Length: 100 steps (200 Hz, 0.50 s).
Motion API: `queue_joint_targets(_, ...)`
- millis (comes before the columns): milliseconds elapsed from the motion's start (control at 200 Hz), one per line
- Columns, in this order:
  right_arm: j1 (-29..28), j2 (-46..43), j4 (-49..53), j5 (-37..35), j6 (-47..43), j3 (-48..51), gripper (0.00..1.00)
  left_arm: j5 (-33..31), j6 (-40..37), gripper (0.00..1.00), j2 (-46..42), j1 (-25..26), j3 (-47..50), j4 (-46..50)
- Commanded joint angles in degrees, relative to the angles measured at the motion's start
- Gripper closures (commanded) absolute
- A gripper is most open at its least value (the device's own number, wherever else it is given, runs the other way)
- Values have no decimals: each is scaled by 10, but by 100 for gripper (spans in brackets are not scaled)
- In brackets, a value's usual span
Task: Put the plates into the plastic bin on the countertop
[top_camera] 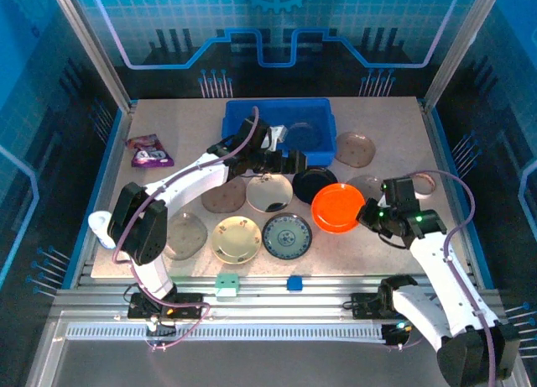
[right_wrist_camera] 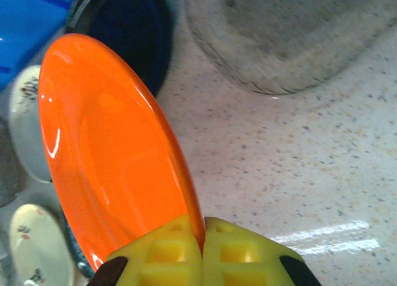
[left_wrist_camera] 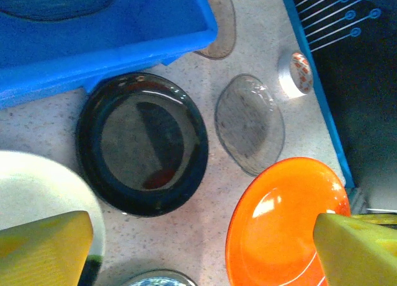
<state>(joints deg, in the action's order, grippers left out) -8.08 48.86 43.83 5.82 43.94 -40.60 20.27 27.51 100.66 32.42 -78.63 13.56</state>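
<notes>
My right gripper (right_wrist_camera: 203, 236) is shut on the rim of the orange-red plate (right_wrist_camera: 105, 143), which is tilted up off the countertop (right_wrist_camera: 298, 156); from above, the same gripper (top_camera: 367, 212) sits at that plate's (top_camera: 338, 208) right edge. My left gripper (top_camera: 295, 163) is open, its yellow fingers (left_wrist_camera: 43, 249) spread above the bin's front rim near the black plate (left_wrist_camera: 142, 143), holding nothing. The blue plastic bin (top_camera: 252, 118) holds one grey plate (top_camera: 302, 135). A white plate (top_camera: 269, 192), a cream floral (top_camera: 237, 239) and a blue-green patterned plate (top_camera: 287, 236) lie in front.
More plates lie around: a brown one (top_camera: 224, 196), a translucent grey one (top_camera: 185, 236), a brown one (top_camera: 355, 149) right of the bin, and a smoky one (left_wrist_camera: 249, 123). A tape ring (left_wrist_camera: 296, 74) sits near the right edge and a purple snack packet (top_camera: 149, 150) at the left.
</notes>
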Motion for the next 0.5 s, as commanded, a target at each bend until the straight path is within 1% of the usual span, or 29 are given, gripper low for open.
queue_joint_targets(0, 6, 16, -31, 58, 3, -33, 100, 41, 24, 11, 0, 3, 11, -35)
queue_joint_targets(230, 6, 61, -120, 128, 21, -68, 100, 62, 44, 23, -5, 2, 30, -57)
queue_joint_targets(390, -1, 97, -157, 147, 15, -94, 100, 72, 50, 25, -12, 1, 41, -66)
queue_joint_targets(450, -7, 113, -169, 150, 12, -119, 100, 85, 58, 28, -15, -1, 46, -80)
queue_joint_targets(495, -11, 123, -182, 154, 11, -124, 100, 90, 65, 32, -15, -2, 49, -89)
